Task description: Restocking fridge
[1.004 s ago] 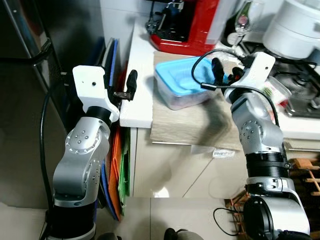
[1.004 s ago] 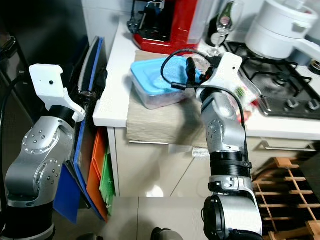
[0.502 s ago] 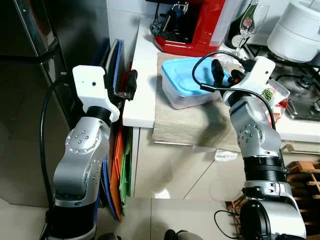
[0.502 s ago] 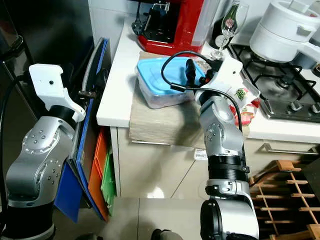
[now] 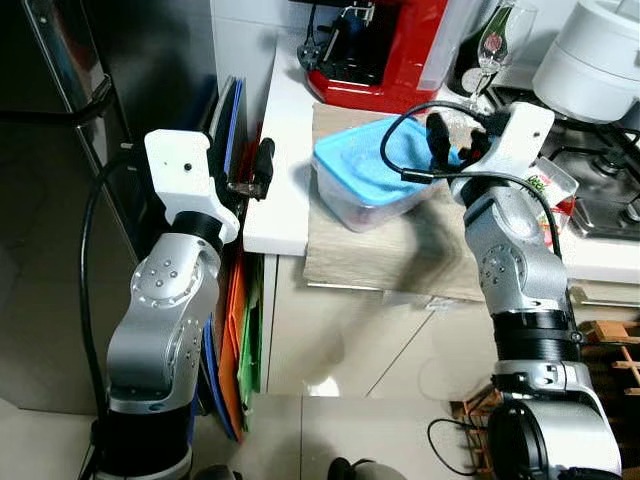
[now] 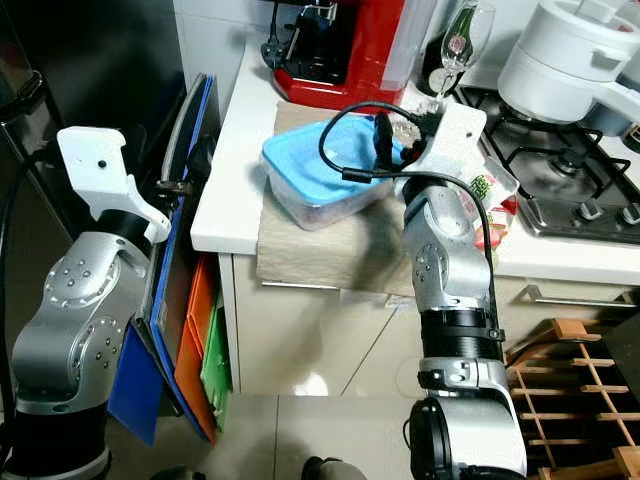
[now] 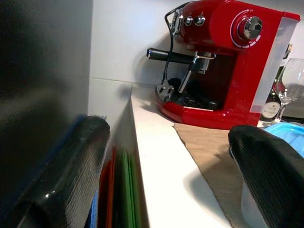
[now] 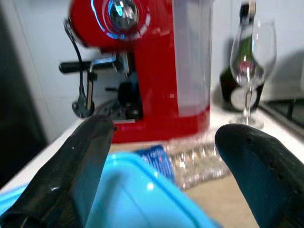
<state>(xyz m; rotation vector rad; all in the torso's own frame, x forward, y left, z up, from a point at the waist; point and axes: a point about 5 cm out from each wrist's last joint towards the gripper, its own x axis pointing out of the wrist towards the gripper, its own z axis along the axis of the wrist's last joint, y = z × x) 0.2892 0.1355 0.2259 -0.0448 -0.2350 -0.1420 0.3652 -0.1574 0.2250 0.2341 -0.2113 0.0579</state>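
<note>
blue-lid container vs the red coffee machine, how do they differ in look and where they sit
The blue-lid container is low and flat, with a clear body under a light blue lid; the red coffee machine is tall, glossy red with black and chrome parts. The container rests on the wooden board near the counter's front edge, at the right gripper; the machine stands further back by the wall. Both sit on the same white counter.

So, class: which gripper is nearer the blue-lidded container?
Right. The right gripper is over the container's far edge, fingers open. The left gripper is off to the robot's left, by the counter edge, also open.
</note>
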